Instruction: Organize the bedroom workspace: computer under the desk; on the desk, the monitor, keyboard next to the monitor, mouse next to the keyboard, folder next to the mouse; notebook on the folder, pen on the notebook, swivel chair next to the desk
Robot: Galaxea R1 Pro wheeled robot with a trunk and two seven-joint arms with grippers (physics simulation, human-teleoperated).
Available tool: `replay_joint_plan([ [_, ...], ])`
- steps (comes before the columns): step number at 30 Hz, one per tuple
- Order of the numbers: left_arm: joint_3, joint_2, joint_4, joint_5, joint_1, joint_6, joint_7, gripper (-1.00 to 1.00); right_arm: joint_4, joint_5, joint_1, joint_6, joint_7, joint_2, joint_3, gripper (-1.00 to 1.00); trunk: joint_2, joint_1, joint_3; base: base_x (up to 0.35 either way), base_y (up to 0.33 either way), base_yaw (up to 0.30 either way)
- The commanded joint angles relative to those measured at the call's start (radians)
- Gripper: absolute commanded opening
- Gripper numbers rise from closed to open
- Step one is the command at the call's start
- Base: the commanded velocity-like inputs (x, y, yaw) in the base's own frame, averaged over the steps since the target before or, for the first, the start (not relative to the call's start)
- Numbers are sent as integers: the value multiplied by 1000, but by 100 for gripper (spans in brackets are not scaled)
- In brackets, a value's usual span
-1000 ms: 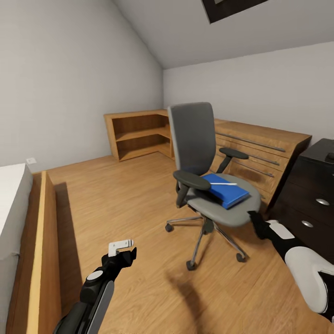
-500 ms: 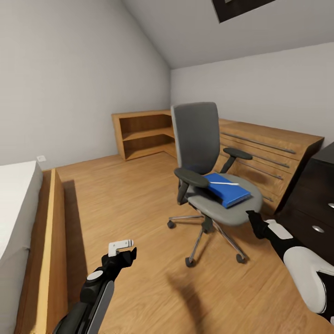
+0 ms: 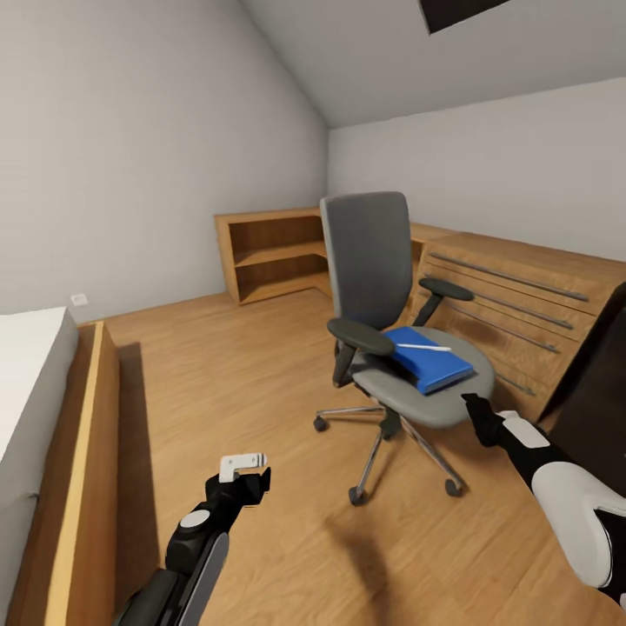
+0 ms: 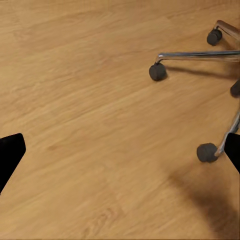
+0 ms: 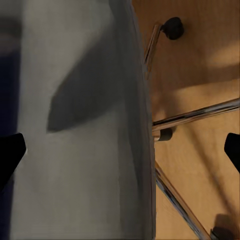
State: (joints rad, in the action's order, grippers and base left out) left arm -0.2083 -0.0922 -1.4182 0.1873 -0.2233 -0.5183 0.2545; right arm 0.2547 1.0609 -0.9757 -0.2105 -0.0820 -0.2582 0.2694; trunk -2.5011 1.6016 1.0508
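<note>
Nearby, blue folder (image 3: 432, 366) atop swivel chair (image 3: 396, 339).

Evenly and softly lit, bright without glare. Soft shadow thrown onto the wooden floor (image 3: 261, 382) beneath the swivel chair (image 3: 387, 322), another along the bed frame (image 3: 91, 452). Wide-angle stretch at the head view's edges, walls leaning outward. Slight softness and compression blur throughout. Very close and out of focus in the right wrist view: grey chair seat (image 5: 75, 130) with a dim smudge of shadow.
</note>
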Motion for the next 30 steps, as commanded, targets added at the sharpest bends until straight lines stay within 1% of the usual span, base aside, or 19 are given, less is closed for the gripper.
replay_joint_plan([
  [1,-2,0,-1,11,-1,-3,9,100,-5,6,0,-4,-9,0,-6,100,0,1,1,321,0,0],
  [9,-2,0,0,11,-1,-4,9,100,-4,5,1,-4,-9,0,-6,100,0,1,1,318,0,0],
  [12,-3,-1,1,11,-1,-8,9,100,-3,5,0,-4,-9,0,-6,100,0,1,1,74,0,0],
  [16,-3,-1,1,11,-1,-9,9,100,-1,5,0,-4,-9,0,-6,100,0,1,1,-159,-24,0],
  [23,-3,-1,1,11,-1,-9,9,100,3,5,0,-3,-9,0,-7,100,0,1,1,-290,-88,0],
  [30,-3,-1,1,11,-1,-9,9,100,3,5,0,-3,-9,0,-7,100,0,1,1,-86,-17,0],
])
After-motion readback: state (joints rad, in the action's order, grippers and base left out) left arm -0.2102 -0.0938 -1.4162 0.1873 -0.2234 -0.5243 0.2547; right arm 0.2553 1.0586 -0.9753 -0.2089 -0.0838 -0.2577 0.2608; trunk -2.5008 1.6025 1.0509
